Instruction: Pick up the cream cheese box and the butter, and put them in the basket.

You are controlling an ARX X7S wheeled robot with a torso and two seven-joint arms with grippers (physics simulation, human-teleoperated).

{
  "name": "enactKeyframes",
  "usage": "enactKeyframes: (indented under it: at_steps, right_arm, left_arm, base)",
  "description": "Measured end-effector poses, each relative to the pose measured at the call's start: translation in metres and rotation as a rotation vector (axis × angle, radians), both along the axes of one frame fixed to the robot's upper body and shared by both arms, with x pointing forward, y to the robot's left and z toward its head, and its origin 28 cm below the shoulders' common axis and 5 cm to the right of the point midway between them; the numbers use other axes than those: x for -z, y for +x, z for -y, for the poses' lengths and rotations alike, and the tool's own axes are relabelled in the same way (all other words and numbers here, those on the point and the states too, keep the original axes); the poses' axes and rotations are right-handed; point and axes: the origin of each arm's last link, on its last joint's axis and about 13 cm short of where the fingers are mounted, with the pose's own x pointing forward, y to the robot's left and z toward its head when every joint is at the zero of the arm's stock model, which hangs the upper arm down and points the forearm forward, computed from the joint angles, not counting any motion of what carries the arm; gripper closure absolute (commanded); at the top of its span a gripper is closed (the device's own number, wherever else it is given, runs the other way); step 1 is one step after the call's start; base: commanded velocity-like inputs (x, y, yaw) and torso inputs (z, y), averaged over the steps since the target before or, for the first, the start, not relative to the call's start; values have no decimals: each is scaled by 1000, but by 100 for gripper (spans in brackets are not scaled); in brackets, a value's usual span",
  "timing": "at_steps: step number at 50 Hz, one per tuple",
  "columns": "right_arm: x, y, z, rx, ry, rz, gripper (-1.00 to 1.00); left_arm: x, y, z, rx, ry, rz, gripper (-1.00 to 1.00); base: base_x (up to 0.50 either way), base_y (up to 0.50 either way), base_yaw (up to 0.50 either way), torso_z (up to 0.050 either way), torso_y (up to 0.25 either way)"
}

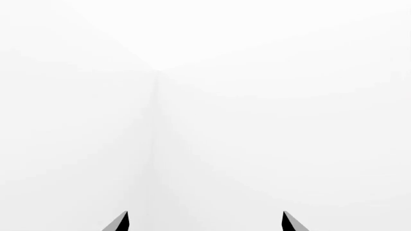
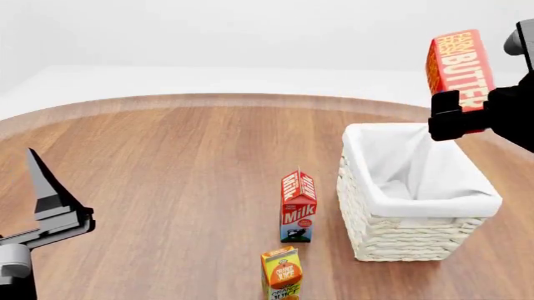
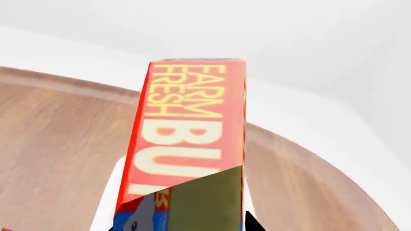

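My right gripper (image 2: 454,115) grasps the butter (image 2: 459,65) above the basket (image 2: 434,203), not dropped yet; my left gripper (image 2: 50,200) is spread, empty.

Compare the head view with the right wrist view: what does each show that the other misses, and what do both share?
Only the head view shows the milk carton, the orange juice carton, the left gripper and the right gripper from outside. Only the right wrist view shows the butter's "FARM FRESH" lettering up close. Both share the butter, held upright, the basket and the wooden table.
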Motion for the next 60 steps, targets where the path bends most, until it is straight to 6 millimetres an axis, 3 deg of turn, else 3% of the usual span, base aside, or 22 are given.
enactKeyframes:
  at_steps: [35, 60]
  right_arm:
    - [60, 47, -2, 51, 105, -158, 100]
    - [95, 62, 5, 100, 98, -238, 100]
  left_arm:
    - [2, 1, 0, 2, 2, -4, -100]
    - [2, 2, 1, 6, 3, -8, -100]
  base:
    - [0, 0, 0, 1, 1]
    - [0, 0, 0, 0, 1]
